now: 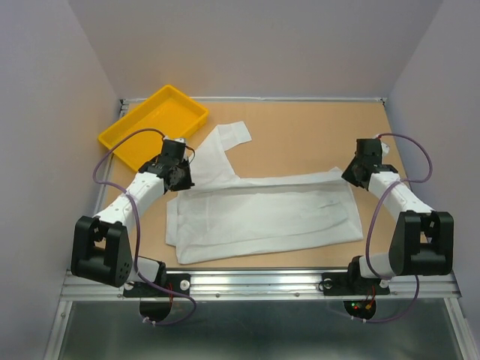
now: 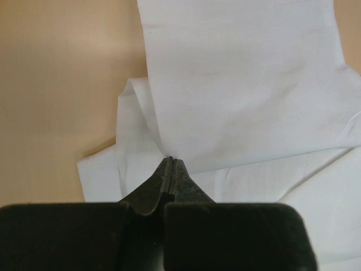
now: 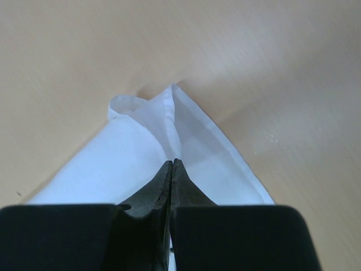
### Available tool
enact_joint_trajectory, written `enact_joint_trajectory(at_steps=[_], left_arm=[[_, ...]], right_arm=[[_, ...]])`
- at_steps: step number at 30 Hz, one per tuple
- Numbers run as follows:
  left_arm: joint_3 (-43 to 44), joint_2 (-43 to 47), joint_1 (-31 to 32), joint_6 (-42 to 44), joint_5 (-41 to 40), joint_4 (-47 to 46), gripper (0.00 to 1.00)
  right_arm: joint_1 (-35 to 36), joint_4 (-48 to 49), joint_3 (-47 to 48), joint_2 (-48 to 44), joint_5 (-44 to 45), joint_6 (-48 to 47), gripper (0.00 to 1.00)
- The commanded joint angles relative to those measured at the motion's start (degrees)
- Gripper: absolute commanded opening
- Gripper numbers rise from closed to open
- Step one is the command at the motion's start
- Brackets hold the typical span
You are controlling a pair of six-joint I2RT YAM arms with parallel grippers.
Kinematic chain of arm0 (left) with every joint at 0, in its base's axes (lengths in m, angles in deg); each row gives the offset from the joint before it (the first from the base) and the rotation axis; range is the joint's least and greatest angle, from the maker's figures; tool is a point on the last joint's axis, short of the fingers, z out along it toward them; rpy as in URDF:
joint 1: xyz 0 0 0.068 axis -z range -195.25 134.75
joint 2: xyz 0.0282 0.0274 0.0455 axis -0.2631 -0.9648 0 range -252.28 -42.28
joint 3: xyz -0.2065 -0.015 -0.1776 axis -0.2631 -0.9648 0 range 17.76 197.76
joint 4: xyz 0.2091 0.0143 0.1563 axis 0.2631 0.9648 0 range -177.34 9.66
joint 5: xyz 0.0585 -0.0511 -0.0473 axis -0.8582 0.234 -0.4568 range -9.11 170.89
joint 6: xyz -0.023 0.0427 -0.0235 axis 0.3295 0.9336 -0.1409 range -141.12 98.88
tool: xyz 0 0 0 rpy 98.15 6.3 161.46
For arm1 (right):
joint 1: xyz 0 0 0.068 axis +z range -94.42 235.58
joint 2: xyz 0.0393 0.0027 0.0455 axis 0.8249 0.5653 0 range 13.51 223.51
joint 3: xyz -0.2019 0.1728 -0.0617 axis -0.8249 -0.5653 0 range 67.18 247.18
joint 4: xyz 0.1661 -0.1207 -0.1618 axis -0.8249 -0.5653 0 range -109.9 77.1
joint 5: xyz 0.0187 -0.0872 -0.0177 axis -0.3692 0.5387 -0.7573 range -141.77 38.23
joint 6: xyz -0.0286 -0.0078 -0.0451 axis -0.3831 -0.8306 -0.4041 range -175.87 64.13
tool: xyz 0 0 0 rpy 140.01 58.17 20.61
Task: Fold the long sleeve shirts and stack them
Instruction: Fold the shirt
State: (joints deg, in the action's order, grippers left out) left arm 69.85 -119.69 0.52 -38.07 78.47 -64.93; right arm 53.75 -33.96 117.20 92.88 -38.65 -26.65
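**A:** What is being risked here, starting from the near side?

**B:** The white shirt (image 1: 262, 217) is being pinched at both ends. An edge of its upper layer is being gripped by the left gripper (image 2: 171, 160), fingers pressed together with only thin cloth between them. A corner is being gripped the same way by the right gripper (image 3: 172, 163).

**A:** So slipping is being feared?

**B:** Yes. Very little fabric is being caught at those narrow tips, so a sharp pull could free it. If only one layer is being held, the fold could open underneath. If the two ends are being drawn unevenly, the long band could be skewed.

**A:** And further out?

**B:** The shirt is being laid across the middle of the table (image 1: 300, 135), between the arms. One sleeve is being left spread toward the yellow tray (image 1: 161, 120) at the far left corner. That loose sleeve could be dragged and bunched.

**A:** How much is being counted?

**B:** Two grippers, one tray, and one shirt. A second shirt may be hidden among the layers, but that cannot be told from here.
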Motion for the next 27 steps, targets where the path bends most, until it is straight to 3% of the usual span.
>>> enact_joint_trajectory(at_steps=[1, 8, 11, 12, 14, 15, 19, 23, 27], left_arm=[[0.4, 0.3, 0.2, -3.3, 2.1, 4.6, 0.04], [-2.0, 0.5, 0.2, -5.5, 5.0, 6.3, 0.07], [-2.7, 1.9, 0.2, -5.6, 5.3, 6.7, 0.21], [-2.7, 1.9, 0.2, -5.6, 5.3, 6.9, 0.21], [-2.1, 3.5, 0.2, -5.4, 5.8, 7.1, 0.40], [-1.6, 5.3, 0.2, -5.0, 6.2, 6.7, 0.62], [-0.2, 10.3, 0.7, -2.6, 9.5, 3.5, 0.97], [1.0, 13.3, 1.9, -1.8, 12.6, -1.0, 0.99], [2.2, 10.8, 2.9, -2.0, 13.5, -4.2, 0.99]], right_arm=[[-0.5, -0.2, -3.3, -1.9, 0.0, 2.1, 0.01], [-0.5, -0.9, -7.7, -1.8, 0.7, 5.4, 0.01], [-0.5, -2.0, -7.3, -2.1, 1.2, 5.4, 0.07], [-0.5, -2.1, -7.0, -2.3, 0.9, 5.1, 0.10], [-0.5, -2.4, -5.3, -3.7, 0.1, 2.9, 0.21], [-0.5, -2.3, -4.5, -4.0, -1.7, 1.7, 0.29], [-0.5, -2.3, 0.8, -4.3, -7.1, -4.6, 0.42], [-0.5, -2.4, 5.3, -2.4, -8.1, -8.1, 0.45], [-0.5, -2.6, 8.4, 1.1, -5.7, -7.2, 0.45]])
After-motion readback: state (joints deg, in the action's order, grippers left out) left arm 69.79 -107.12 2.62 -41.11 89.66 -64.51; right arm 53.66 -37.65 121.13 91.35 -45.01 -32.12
